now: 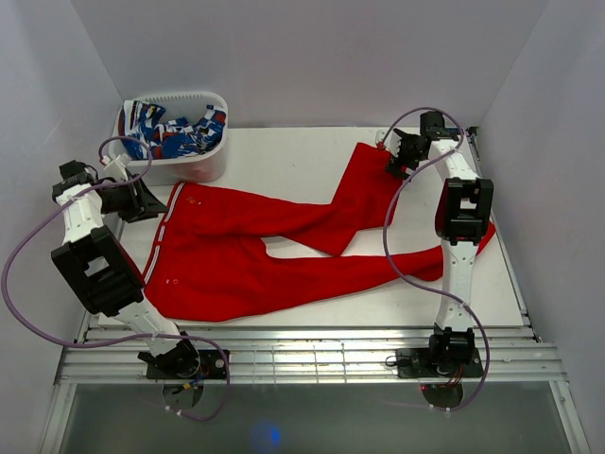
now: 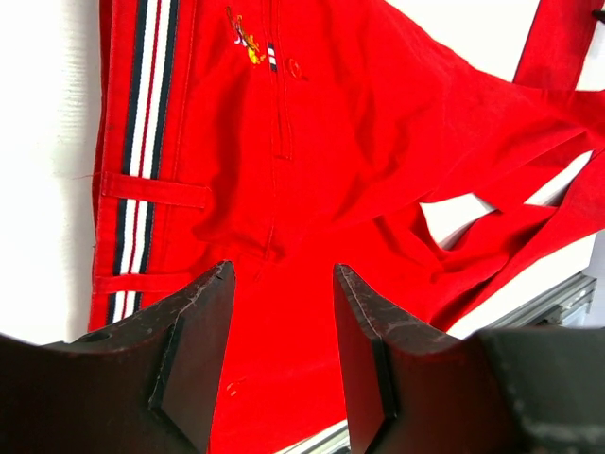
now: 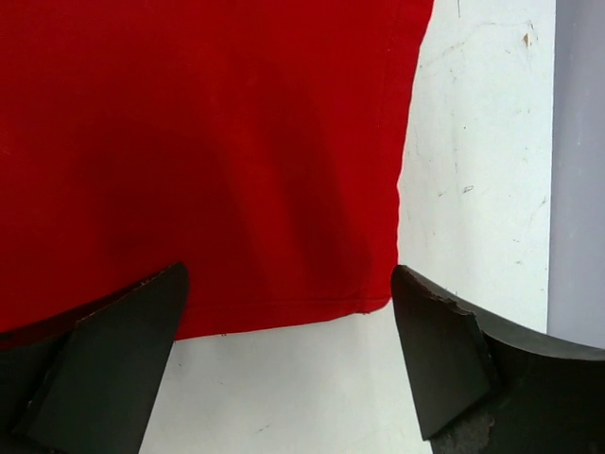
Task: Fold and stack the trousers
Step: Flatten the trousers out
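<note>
Close up in the left wrist view, my left fingers are dark, worn wedges with a moderate gap between them and nothing in it. My left gripper is released over the waist end of the trousers. Red cloth fills the gap, and the striped waistband with its belt loop runs just to the left of the tips. I cannot tell whether the tips touch the fabric.

My right gripper is spread much wider, also holding nothing. The bottom hem of one trouser leg lies across the gap, its corner close to one finger, with bare white table beside and below it.

From above, the trousers lie flat on the table with the waist at the left by my left gripper. One leg stretches along the near side and passes under my right arm. The other leg bends up toward the far right corner, where my right gripper hovers at its end. A white basket of patterned cloth stands at the far left corner.
</note>
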Controlling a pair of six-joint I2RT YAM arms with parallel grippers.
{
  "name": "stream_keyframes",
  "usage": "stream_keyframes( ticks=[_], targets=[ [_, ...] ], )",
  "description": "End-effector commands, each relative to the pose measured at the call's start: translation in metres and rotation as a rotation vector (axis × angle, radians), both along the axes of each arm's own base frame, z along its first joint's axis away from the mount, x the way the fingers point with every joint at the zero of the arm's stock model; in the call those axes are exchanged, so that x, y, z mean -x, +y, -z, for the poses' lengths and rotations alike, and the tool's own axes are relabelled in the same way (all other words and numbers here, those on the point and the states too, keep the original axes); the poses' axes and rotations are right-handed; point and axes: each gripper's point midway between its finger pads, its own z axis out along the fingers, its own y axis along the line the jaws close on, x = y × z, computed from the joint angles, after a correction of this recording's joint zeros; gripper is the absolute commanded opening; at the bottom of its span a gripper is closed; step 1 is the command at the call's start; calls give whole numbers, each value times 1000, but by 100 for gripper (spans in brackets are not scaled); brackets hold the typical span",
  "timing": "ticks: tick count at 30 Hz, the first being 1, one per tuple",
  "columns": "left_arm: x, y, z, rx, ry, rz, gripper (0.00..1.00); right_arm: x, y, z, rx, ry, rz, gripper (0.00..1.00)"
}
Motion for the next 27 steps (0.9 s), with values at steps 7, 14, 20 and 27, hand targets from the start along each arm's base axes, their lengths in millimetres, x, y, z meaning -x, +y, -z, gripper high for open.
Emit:
stream_keyframes(
  ticks=[7, 14, 20, 27],
  targets=[
    [-14, -2, -42, 28, -83, -18, 56, 101, -24, 98, 150, 536, 190, 82],
    [-7, -4, -51, 2, -93, -5, 56, 103, -31, 79, 137, 565, 246, 94],
    [8, -11, -54, -23, -106, 32, 56, 117, -31, 57, 135, 600, 287, 93],
    [16, -21, -54, 1, -116, 50, 56, 194, -61, 63, 209, 881, 396, 79]
  ],
)
